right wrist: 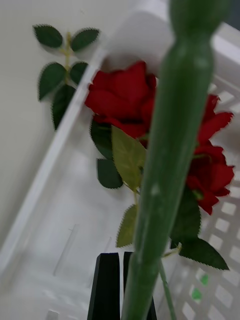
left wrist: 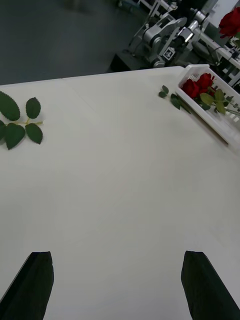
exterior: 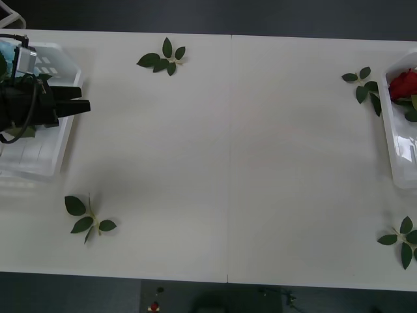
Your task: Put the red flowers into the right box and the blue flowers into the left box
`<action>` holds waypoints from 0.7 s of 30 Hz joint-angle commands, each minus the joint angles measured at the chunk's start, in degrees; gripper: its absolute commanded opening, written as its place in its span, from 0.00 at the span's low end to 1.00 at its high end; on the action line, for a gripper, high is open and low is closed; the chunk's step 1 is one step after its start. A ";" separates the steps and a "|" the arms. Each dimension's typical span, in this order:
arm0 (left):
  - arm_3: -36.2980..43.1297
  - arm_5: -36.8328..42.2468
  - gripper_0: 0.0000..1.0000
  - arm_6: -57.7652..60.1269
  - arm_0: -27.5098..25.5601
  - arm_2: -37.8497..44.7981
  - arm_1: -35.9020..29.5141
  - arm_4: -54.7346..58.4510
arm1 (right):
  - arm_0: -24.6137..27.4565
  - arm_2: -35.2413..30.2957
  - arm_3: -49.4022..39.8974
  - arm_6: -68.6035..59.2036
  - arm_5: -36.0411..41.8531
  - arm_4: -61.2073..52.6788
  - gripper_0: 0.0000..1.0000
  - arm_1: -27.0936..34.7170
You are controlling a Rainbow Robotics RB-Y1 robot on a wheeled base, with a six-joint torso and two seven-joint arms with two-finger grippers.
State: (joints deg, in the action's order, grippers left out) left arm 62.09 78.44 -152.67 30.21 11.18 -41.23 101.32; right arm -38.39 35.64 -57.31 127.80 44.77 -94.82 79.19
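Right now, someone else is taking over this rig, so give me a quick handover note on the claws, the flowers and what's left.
Left claw: open, holding nothing, over the left box.
Right claw: shut on a green rose stem above the right box.
Red roses already lie in the right box.
A bit of blue shows at the left box, mostly hidden by the arm.
Only leaf sprigs lie on the table.
Left to do: release the held rose into the right box.

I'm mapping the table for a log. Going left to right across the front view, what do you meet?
Left box with the left gripper over it → near-left leaf sprig → far leaf sprig → sprig by the right box → right box holding red flowers.
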 commanded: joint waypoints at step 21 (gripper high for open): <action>17.01 -9.71 0.75 8.53 1.96 -25.33 -15.46 24.10 | -14.26 15.42 12.66 -14.25 0.23 4.11 1.00 -3.78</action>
State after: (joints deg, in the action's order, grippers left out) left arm 75.76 71.66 -138.73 30.29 -12.39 -52.19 121.61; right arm -51.89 50.80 -44.93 114.45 44.85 -90.47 74.41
